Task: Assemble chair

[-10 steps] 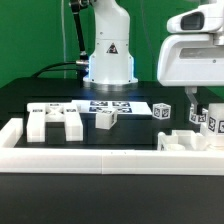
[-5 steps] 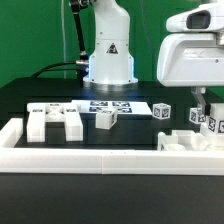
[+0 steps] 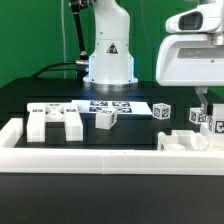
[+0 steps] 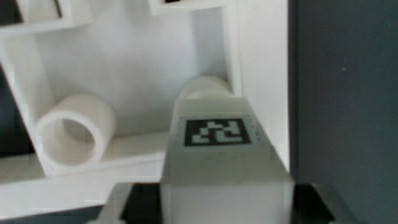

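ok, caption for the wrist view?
Gripper shut on tagged white chair piece, next to a white part with round hole.

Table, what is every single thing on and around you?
Marker board: one, white, black tags, mid-table.
Big white blocky plastic parts: one or two, white, exterior view's left.
Small white tagged plastic cubes: three, white, by the marker board.
White plastic chair pieces: count unclear, white, exterior view's right.
White tagged plastic post: one, white, in the pincer.
Long low white border frame: one, white, front.
Black table: one, black, under everything.
Robot base: one, white, on table's back part.
Pincer: one, white-bodied, shut on the post.
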{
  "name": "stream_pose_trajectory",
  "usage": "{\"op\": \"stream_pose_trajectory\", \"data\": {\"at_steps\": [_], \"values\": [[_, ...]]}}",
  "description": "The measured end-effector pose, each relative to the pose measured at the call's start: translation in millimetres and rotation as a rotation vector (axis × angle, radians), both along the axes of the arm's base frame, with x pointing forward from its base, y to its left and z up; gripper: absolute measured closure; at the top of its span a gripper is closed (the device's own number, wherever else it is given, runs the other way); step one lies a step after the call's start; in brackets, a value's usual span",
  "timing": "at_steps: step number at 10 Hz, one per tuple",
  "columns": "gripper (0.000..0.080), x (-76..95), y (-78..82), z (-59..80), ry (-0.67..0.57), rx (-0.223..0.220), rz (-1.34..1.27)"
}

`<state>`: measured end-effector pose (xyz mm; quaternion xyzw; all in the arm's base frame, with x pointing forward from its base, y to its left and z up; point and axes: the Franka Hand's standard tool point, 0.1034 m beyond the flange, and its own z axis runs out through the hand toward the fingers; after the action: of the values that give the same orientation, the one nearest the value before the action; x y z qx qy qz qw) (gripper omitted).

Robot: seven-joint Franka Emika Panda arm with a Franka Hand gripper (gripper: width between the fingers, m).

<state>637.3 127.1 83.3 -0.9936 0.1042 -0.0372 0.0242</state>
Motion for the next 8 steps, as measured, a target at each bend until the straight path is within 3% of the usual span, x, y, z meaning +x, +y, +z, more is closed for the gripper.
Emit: {"op": "stream_pose_trajectory", "data": {"at_steps": [8], "values": [[0.0508,-1.1,-2.6,-1.5,0.037,0.091,-0.795]]}}
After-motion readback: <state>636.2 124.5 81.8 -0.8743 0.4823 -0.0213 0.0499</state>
